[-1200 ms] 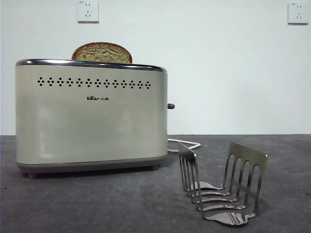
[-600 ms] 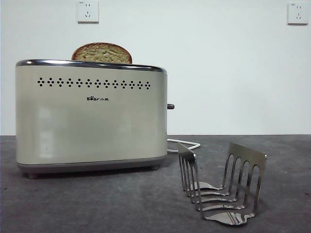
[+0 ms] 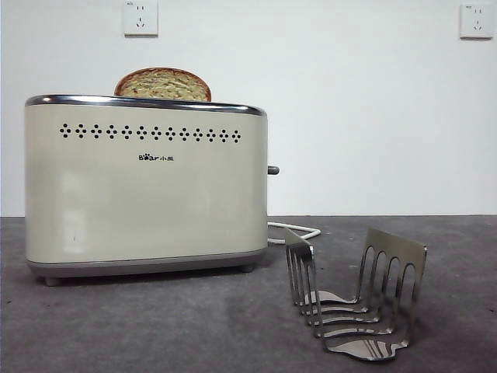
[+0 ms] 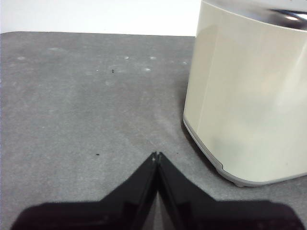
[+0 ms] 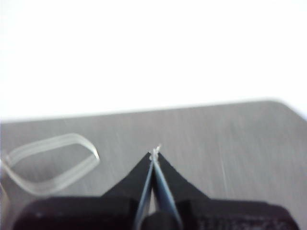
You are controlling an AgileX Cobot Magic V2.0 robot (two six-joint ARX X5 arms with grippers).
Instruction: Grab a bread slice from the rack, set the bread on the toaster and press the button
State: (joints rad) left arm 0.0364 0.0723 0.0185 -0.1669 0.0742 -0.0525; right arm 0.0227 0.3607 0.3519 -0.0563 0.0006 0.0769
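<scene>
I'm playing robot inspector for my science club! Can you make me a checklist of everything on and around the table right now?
Surface: dark grey table, lightly marked.
Job's things: tan speckled bread slice sticks up from the cream toaster; dark grey button on its narrow side; shiny steel rack holds no bread.
Clutter: nothing seen.
Grippers: left claw shut, beside the toaster; right claw shut, holding nothing.
Cables: white cord looped behind the toaster.
Surroundings: white wall, two sockets.

Even, bright light; the right wrist view is blurred, its white wall (image 5: 153,48) overexposed.
</scene>
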